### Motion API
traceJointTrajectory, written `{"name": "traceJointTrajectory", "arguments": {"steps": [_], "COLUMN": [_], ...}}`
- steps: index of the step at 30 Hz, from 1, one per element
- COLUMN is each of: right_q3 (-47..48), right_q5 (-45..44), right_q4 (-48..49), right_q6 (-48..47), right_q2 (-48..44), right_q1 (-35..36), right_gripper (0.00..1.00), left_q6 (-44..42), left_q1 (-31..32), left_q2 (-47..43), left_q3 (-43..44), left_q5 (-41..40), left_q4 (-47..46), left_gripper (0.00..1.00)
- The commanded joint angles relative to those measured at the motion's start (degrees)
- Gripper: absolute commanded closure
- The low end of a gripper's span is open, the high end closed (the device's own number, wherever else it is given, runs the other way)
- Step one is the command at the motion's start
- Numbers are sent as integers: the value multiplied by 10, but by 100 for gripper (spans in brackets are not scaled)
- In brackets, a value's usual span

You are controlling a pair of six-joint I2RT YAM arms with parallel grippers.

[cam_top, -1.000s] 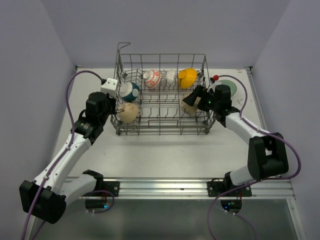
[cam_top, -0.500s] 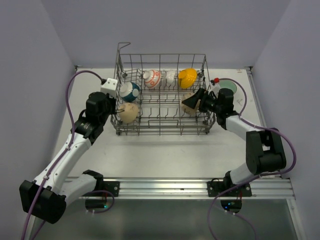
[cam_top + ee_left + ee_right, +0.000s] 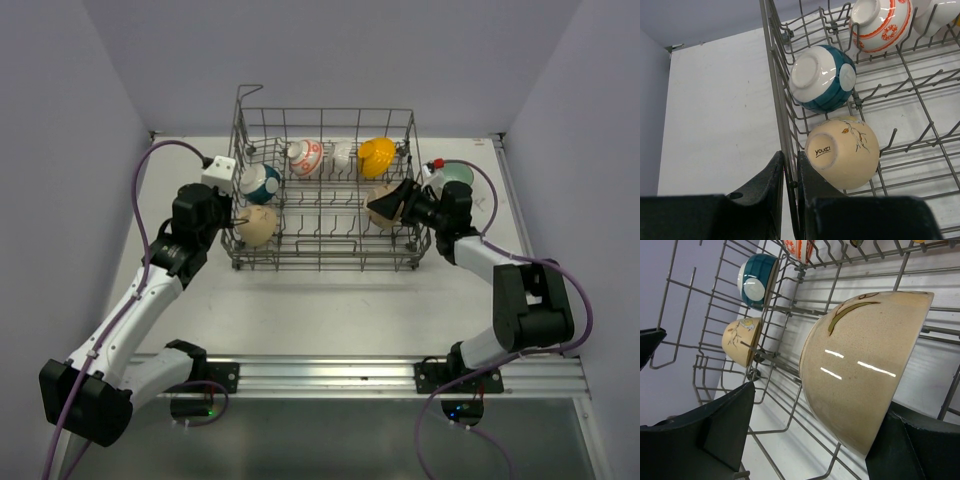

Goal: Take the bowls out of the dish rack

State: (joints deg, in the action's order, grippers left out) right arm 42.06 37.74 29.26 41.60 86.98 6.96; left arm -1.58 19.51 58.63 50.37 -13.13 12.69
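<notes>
The grey wire dish rack (image 3: pixel 322 243) holds several bowls: a cream one (image 3: pixel 257 226) (image 3: pixel 845 152), a white-teal one (image 3: pixel 260 183) (image 3: pixel 822 77), an orange-patterned one (image 3: pixel 303 157) (image 3: pixel 880 20), a white one (image 3: pixel 341 154), a yellow one (image 3: pixel 377 154) and a beige one (image 3: pixel 379 217) (image 3: pixel 865 370). My left gripper (image 3: pixel 236 217) (image 3: pixel 790 182) is shut on the rack's left wall wire. Inside the rack's right end my right gripper (image 3: pixel 392 203) (image 3: pixel 812 440) is open, straddling the beige bowl. That bowl's rim lies against one finger (image 3: pixel 912 450).
A pale green bowl (image 3: pixel 456 176) sits on the table just right of the rack, behind my right wrist. The rack's raised wire loop (image 3: pixel 243 95) stands at its back left corner. Grey walls close in on both sides.
My right wrist has turned a little, and its fingers have settled around the beige bowl. The left arm has not moved.
</notes>
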Motion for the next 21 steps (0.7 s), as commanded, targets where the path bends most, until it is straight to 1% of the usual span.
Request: {"name": "traceJointTrajectory", "arguments": {"steps": [1,2,5,6,7,10,12,14,16,17,21], "right_q3": [-1,2,7,8,13,16,14,14,18,21,35], "right_q5": [17,18,19,19,19,23,18,22,25,26,25], "right_q4": [26,26,26,26,24,22,21,28,29,27,11], "right_q6": [42,43,43,43,44,45,41,47,48,47,45], "right_q2": [-14,-16,-25,-24,-23,-14,-15,-16,-20,-25,-36], "right_q1": [-10,-10,-10,-10,-10,-11,-12,-12,-12,-12,-12], "right_gripper": [19,20,22,22,23,25,26,26,27,27,27], "left_q6": [-3,-3,2,3,4,4,7,9,10,10,11], "left_q1": [3,2,3,3,3,3,3,3,3,3,3], "left_q2": [13,14,15,15,13,10,9,8,8,7,5], "left_q3": [7,8,8,8,9,8,8,8,8,8,10], "left_q5": [39,38,38,39,38,39,35,33,35,35,42], "left_q4": [5,6,5,6,7,6,7,6,5,6,5], "left_gripper": [89,82,72,66,63,58,47,38,34,30,21]}}
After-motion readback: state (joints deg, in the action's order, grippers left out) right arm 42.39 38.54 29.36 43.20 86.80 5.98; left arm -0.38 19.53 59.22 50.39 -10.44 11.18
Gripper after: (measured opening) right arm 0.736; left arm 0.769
